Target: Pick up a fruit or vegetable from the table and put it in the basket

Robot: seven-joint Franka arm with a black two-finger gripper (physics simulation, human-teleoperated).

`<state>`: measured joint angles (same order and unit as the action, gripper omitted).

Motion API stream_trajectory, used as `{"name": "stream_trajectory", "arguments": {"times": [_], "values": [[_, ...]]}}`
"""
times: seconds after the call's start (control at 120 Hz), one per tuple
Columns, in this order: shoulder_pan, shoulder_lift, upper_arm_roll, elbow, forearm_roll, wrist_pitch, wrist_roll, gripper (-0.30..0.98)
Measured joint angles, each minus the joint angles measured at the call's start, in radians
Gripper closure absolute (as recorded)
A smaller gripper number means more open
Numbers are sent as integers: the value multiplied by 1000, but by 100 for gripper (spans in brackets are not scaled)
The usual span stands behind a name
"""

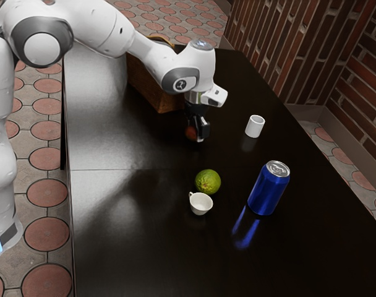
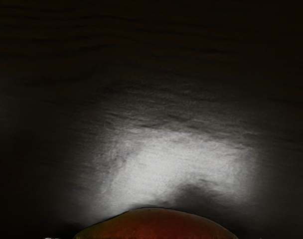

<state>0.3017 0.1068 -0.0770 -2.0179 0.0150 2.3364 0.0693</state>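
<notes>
The reddish fruit (image 1: 191,133) is seen at the tool (image 1: 198,129), low by the dark bench (image 1: 132,260), outside the brown basket (image 1: 152,85); whether the tool is spread or clamped cannot be told. A green lime (image 1: 208,181) is set just beside a white teacup (image 1: 201,205). Farther toward the exterior view's right, a blue can (image 1: 268,190) and a white handleless cup (image 1: 254,127) are stood upright.

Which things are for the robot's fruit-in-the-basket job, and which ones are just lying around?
For the job:
- robot arm
- reddish fruit or vegetable, down at the arm's end
- brown basket, partly behind the arm

Just lying around:
- green fruit (it could be picked too, but the arm is at the reddish one)
- cup with a handle
- white cup without one
- blue can
</notes>
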Motion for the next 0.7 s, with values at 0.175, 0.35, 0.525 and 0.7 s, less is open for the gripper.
{"name": "stream_trajectory", "arguments": {"times": [0.175, 0.35, 0.525, 0.7], "values": [[0, -45, 2, 15, 8, -4, -6, 30], [16, -72, 3, 114, 21, -61, -13, 34], [27, -104, 9, 209, 43, -161, -18, 35], [-21, -128, 78, 244, 47, -217, -19, 36]]}}
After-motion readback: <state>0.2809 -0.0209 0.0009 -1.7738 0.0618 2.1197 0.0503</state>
